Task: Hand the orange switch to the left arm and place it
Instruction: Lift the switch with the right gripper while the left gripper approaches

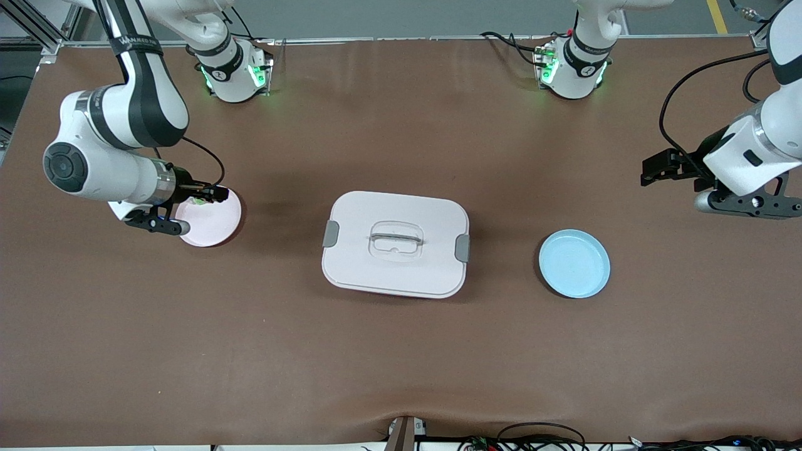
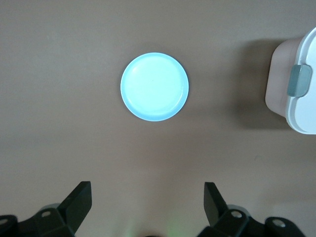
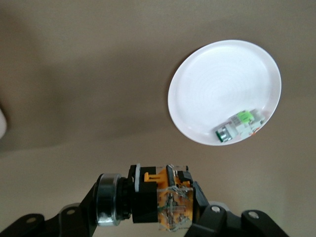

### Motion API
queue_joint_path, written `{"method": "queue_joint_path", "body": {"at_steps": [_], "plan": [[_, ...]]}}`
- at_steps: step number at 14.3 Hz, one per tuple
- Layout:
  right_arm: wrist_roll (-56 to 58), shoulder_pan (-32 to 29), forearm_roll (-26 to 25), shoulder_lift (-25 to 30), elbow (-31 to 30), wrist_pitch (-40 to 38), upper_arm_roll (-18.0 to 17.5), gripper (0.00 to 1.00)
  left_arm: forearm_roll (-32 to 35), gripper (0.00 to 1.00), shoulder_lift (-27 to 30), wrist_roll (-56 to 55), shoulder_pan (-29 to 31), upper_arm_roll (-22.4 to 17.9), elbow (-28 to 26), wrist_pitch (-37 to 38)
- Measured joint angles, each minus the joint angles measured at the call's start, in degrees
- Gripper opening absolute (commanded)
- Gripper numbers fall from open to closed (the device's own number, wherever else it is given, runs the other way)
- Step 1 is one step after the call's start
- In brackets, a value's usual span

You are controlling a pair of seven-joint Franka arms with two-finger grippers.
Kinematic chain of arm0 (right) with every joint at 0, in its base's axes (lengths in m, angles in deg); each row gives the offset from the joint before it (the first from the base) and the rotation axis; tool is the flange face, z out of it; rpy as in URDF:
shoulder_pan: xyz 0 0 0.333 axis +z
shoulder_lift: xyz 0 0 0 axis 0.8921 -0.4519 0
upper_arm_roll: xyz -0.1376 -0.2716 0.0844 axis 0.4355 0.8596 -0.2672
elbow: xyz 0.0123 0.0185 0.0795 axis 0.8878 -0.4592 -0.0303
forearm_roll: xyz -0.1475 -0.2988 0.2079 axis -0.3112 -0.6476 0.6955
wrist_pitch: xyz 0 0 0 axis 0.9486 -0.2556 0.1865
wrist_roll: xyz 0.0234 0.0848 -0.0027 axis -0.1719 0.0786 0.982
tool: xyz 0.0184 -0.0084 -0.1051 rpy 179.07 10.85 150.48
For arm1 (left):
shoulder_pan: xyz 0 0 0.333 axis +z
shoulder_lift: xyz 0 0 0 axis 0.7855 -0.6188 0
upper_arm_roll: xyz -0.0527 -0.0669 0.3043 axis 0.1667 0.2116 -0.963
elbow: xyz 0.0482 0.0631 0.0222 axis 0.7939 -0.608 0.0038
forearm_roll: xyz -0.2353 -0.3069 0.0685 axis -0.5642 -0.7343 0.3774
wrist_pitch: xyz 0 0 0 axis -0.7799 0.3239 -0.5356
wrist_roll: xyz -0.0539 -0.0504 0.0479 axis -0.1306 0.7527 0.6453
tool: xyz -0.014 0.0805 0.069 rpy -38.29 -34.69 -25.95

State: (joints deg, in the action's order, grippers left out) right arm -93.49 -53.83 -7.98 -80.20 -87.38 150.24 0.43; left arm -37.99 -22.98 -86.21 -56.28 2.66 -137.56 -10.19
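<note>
My right gripper (image 1: 212, 193) is shut on the orange switch (image 3: 170, 202), a small part with a silver ring, a black body and a clear orange block. It holds the switch in the air over the rim of a pale pink plate (image 1: 216, 222), which shows white in the right wrist view (image 3: 222, 79). The white box (image 1: 396, 244) with grey latches sits at the table's middle; its corner shows in the left wrist view (image 2: 296, 84). My left gripper (image 1: 646, 170) is open and empty in the air at the left arm's end of the table, also seen in its wrist view (image 2: 148, 197).
A small green-and-silver clear piece (image 3: 239, 124) lies in the pale plate near its rim. A light blue plate (image 1: 574, 263) lies bare between the box and the left arm's end, also in the left wrist view (image 2: 154, 87).
</note>
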Motion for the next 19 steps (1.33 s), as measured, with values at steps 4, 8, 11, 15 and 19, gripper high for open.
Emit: {"method": "queue_joint_path", "body": {"at_steps": [4,8,11,15,19], "plan": [[-16.83,8.87,0.98,0.68,3.20,-1.04,-0.27,0.11,-2.51,1.00,0.24,0.01,0.04,0.00,2.57,-0.09],[-34.83,19.17,7.16,0.79,7.48,-0.42,-0.52,0.11,-2.74,1.00,1.62,1.08,0.02,0.02,3.04,0.29],[-43.58,22.61,12.24,0.14,10.93,1.73,-0.50,0.10,-3.04,1.00,1.43,1.12,-0.20,0.11,2.94,0.50],[-52.11,26.74,16.30,-2.76,13.25,8.94,-0.47,0.10,-7.80,1.00,1.36,-1.22,-0.72,0.73,2.91,1.26],[-58.60,29.57,22.73,-7.26,18.48,12.17,-0.45,0.10,-12.72,1.00,1.98,-4.78,-0.74,0.99,2.93,1.98]]}}
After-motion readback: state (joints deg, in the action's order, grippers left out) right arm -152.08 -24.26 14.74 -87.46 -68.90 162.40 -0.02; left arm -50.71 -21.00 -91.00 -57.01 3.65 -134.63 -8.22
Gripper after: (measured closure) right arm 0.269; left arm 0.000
